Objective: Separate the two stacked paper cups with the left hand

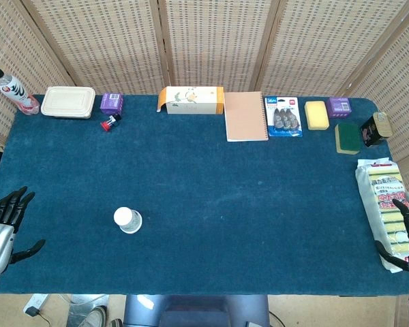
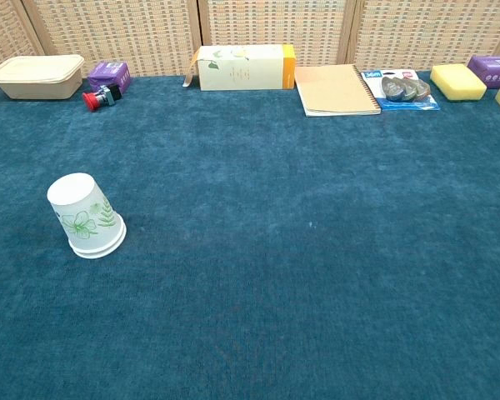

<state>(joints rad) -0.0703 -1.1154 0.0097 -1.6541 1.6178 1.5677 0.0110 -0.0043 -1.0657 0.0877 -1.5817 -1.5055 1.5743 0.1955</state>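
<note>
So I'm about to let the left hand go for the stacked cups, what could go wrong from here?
The stacked paper cups stand upside down and alone on the cloth, so a sideways touch may tip or roll them. They nest tightly, only a thin rim showing, so the left hand, open at the table edge, may lift both together.

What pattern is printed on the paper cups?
Green leaves and a flower outline on white paper cups, best seen in the chest view.
</note>
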